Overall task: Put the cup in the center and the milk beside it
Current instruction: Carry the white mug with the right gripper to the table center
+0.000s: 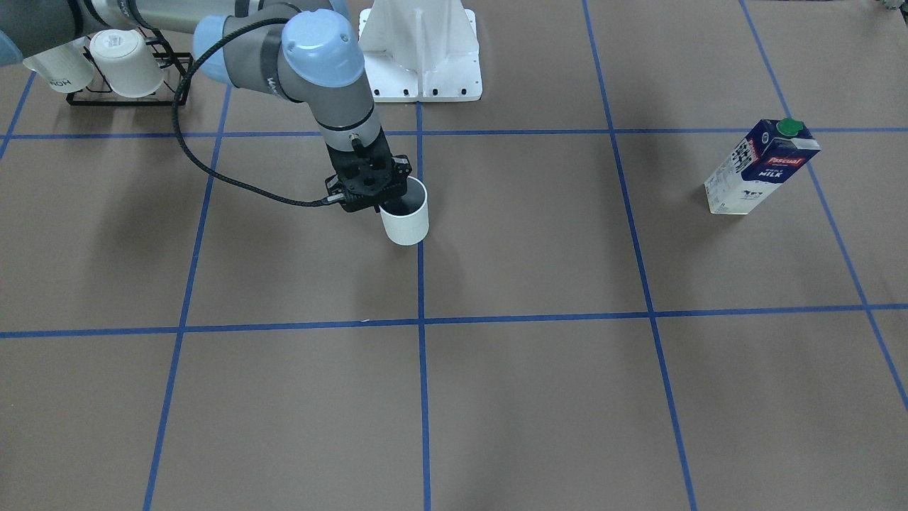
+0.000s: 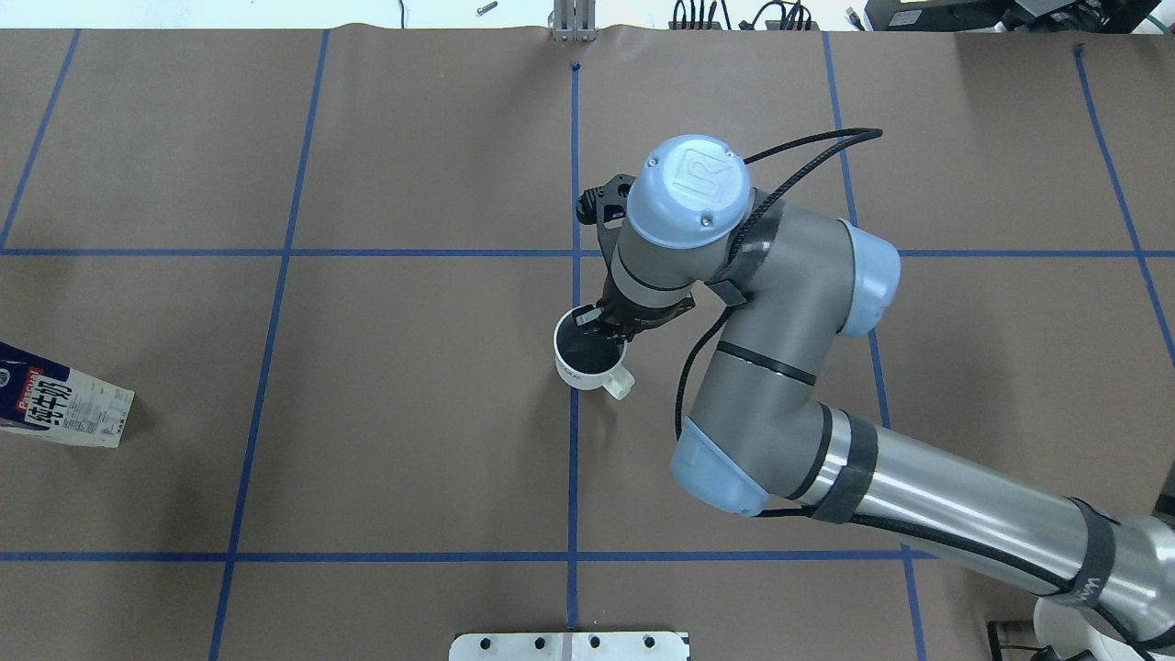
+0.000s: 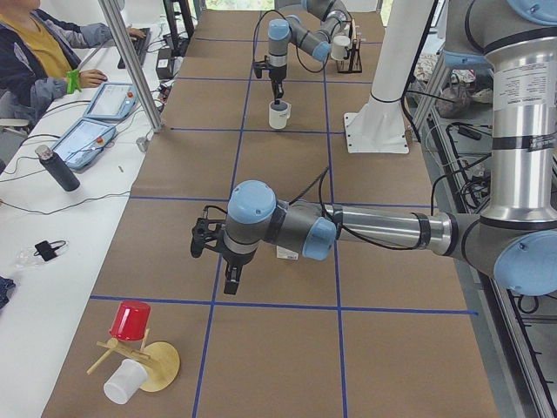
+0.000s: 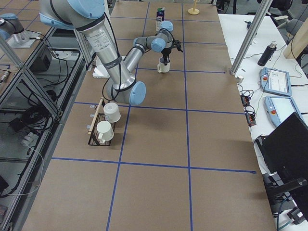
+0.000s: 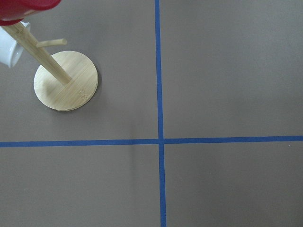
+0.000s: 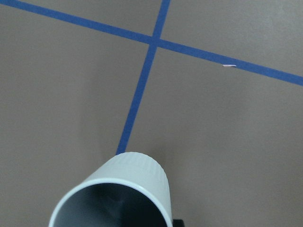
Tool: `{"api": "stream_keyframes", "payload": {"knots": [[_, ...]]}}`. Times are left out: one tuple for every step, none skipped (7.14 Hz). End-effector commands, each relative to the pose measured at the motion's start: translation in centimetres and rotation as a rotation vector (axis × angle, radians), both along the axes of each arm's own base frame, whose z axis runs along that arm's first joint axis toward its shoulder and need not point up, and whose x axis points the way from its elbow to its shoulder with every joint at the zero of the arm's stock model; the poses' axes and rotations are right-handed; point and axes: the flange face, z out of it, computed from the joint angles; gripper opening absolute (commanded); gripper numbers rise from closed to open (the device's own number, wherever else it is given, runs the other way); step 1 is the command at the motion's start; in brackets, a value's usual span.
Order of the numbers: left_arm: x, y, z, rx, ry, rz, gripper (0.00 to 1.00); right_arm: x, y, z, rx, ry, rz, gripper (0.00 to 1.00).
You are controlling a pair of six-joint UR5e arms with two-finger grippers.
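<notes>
Right end effector [image 2: 595, 327]: drawn in narrow on the cup's rim. One finger dips into the grey interior and the other sits against the outer wall, a little way round from the handle [image 2: 621, 383].
Cup [image 1: 406, 221]: upright on the blue tape line [image 1: 423, 284] that runs down the middle of the counter [image 1: 539, 397], close to the centre. The views do not settle whether its base touches the surface.
Cup, handling: probably light, stiff plastic with a smooth wall. A rim pinch should carry it, though a thin wall may flex and the cup could swing or slip if tilted. It does not look fragile.
Cup, where to hold: the rim wall as it is now, or the squared handle.
Milk [image 1: 762, 167]: standing upright, well apart from the cup, far out on the robot's left side of the counter.
Milk, handling: tall and narrow, so likely to tip easily, and heavy if full. The card sides would give under a hard squeeze.
Milk, where to hold: across two flat faces around mid-body, below the navy top and clear of the green cap [image 1: 789, 127].
Left end effector [image 3: 228, 266]: hangs over the counter near the milk. I cannot tell how wide it stands.
</notes>
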Motion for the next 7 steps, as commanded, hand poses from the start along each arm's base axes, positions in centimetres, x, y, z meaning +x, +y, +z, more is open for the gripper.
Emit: {"api": "stream_keyframes", "payload": {"knots": [[0.0, 0.0, -0.1, 0.001, 0.000, 0.000, 0.99, -2.7, -1.3, 0.3, 0.009, 0.000, 0.013, 0.00], [0.0, 0.0, -0.1, 0.003, 0.000, 0.000, 0.99, -2.8, -1.7, 0.8, 0.015, -0.002, 0.013, 0.00], [0.0, 0.0, -0.2, 0.004, 0.000, 0.000, 0.99, -2.7, -1.9, 0.8, 0.016, -0.002, 0.015, 0.00], [0.0, 0.0, -0.2, 0.004, 0.000, 0.000, 0.99, -2.4, -2.3, 0.8, 0.017, -0.002, 0.021, 0.00], [0.0, 0.0, -0.2, 0.004, 0.000, 0.000, 0.99, -2.4, -2.3, 0.6, 0.006, -0.004, 0.036, 0.99], [-0.1, 0.1, -0.5, 0.008, 0.000, -0.002, 0.99, -2.3, -2.4, 0.4, 0.007, -0.006, 0.055, 1.00], [-0.1, 0.1, -0.5, 0.008, 0.000, -0.002, 0.99, -2.0, -2.3, -0.2, 0.012, -0.016, 0.056, 1.00]]}}
